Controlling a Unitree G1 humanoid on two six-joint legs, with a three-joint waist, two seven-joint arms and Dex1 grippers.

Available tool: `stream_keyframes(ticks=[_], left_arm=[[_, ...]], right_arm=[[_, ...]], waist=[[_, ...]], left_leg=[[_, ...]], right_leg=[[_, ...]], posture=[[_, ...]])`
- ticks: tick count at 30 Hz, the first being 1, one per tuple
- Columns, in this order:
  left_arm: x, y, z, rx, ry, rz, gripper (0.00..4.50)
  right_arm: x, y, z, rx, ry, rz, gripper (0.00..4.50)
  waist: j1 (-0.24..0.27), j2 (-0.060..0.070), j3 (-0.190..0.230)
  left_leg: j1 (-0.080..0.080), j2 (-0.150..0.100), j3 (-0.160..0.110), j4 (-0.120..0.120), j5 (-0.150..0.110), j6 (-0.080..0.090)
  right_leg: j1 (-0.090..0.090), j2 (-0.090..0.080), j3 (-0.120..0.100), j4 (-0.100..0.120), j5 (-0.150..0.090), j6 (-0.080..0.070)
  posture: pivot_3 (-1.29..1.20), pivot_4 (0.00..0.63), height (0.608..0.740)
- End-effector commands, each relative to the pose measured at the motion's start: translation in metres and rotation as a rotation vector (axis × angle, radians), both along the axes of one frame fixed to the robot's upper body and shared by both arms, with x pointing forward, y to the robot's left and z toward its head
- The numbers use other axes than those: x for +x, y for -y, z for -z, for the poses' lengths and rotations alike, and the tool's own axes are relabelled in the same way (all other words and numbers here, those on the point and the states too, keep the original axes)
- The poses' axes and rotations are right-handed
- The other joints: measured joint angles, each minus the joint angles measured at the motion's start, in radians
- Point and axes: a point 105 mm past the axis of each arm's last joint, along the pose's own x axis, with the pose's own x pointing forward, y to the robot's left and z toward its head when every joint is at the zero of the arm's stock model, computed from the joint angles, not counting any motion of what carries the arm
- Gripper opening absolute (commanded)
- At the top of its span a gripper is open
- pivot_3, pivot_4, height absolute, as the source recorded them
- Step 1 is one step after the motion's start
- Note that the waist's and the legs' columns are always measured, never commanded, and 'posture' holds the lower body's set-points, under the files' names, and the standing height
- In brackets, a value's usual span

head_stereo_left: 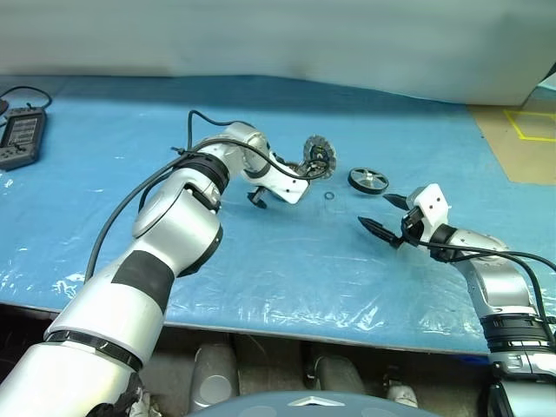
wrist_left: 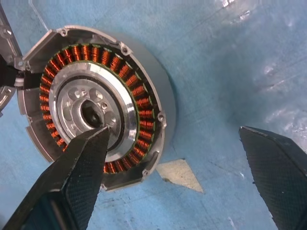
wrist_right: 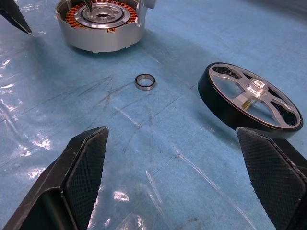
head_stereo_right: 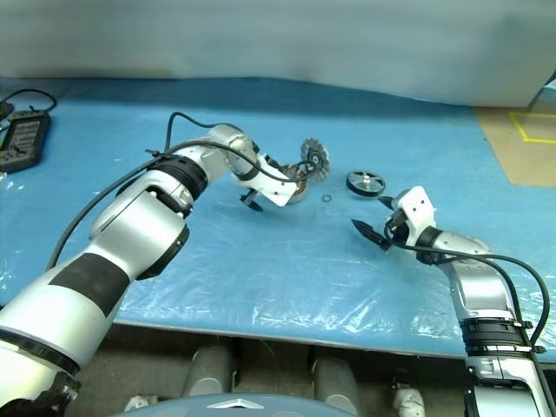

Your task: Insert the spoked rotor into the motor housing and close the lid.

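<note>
Spoked rotor (wrist_right: 251, 96) lies flat on the blue table cover (head_stereo_left: 287, 261), just ahead of the right gripper (wrist_right: 177, 163), whose fingers are spread and empty. Motor housing (wrist_left: 96, 105) sits directly under the left gripper (wrist_left: 182, 158), jaws wide, one fingertip (wrist_left: 96, 139) over the hub. Best to take the rotor by the rim, keep it level, and avoid the small loose ring (wrist_right: 145, 81).

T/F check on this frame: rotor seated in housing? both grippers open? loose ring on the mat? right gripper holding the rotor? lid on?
1. The spoked rotor sits inside the motor housing. False: it lies on the blue mat, apart from the housing.
2. Both grippers are open. True: the left gripper and the right gripper stand wide.
3. A small metal ring lies on the mat between housing and rotor. True.
4. The right gripper holds the rotor. False: it holds nothing.
5. The lid covers the housing. False: the windings are exposed.
</note>
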Motion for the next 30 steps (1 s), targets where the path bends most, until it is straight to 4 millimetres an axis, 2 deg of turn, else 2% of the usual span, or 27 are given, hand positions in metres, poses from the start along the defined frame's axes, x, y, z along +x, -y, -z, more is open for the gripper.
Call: stream_keyframes(ticks=[1,6,11,23,30], left_arm=[[0.002,0.007,-0.010,-0.007,0.035,0.016,4.50],[0.007,0.010,-0.025,-0.051,0.072,0.000,4.50],[0.009,0.010,-0.029,-0.054,0.089,-0.007,4.50],[0.001,0.018,-0.009,-0.025,0.046,0.019,4.50],[0.000,0.015,-0.001,-0.007,0.036,0.015,4.50]], right_arm=[[-0.001,0.000,-0.018,0.018,0.068,-0.001,4.47],[-0.002,0.001,-0.017,0.019,0.064,0.003,4.47],[0.001,-0.002,-0.018,0.020,0.066,-0.002,4.47],[-0.002,-0.005,-0.018,0.023,0.068,-0.005,4.47],[-0.006,-0.004,-0.017,0.024,0.063,0.004,4.47]], waist=[[0.000,0.000,0.000],[0.000,0.000,0.000],[0.000,0.000,0.000],[0.000,0.000,0.000],[0.000,0.000,0.000]], left_leg=[[0.000,0.000,0.000,0.000,0.000,0.000],[0.000,-0.001,0.000,0.000,0.000,0.000],[-0.001,-0.001,0.000,0.000,0.000,0.000],[-0.001,-0.001,0.000,0.000,0.000,0.000],[-0.001,-0.001,0.000,0.000,0.000,0.000]], right_leg=[[0.000,0.000,0.000,0.000,0.000,0.000],[0.000,-0.001,0.000,0.000,0.000,0.000],[0.000,-0.002,-0.001,-0.001,0.000,0.000],[0.000,-0.002,-0.001,-0.001,0.000,0.001],[0.000,-0.002,-0.001,-0.001,0.000,0.001]], posture=[[0.00,0.150,0.740],[0.00,0.150,0.740],[0.00,0.150,0.740],[0.00,0.150,0.740],[0.00,0.150,0.740]])
